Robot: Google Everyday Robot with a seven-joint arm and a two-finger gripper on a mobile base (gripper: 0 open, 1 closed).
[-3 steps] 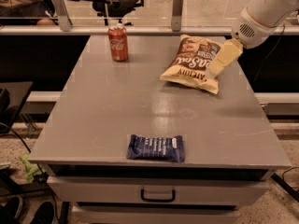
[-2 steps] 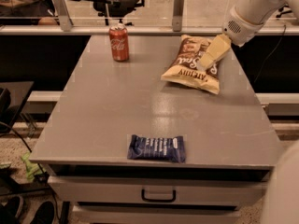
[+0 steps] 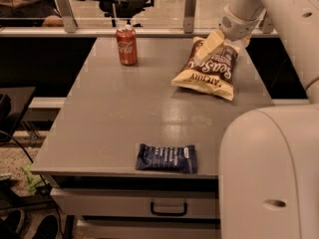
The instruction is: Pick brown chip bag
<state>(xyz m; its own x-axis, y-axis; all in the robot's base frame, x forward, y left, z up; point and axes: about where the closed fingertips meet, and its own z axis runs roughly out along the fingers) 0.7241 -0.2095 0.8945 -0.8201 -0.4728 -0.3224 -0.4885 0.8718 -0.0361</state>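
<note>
The brown chip bag [image 3: 208,68] lies flat on the grey table [image 3: 124,113] at the far right, dark brown in the middle with white lettering and pale yellow ends. My gripper [image 3: 207,48] hangs from the white arm at the upper right. It points down-left over the far end of the bag, at or just above its surface. Its cream-coloured fingers overlap the bag's top edge.
A red soda can [image 3: 126,45] stands upright at the far left of the table. A dark blue flat snack wrapper [image 3: 166,158] lies near the front edge. The robot's white body [image 3: 269,173] fills the lower right. A drawer handle [image 3: 168,211] is below the table front.
The arm has swung left and down from the right of the bag, so the gripper now sits over the bag's far end. The robot's body has come into view at the lower right.
</note>
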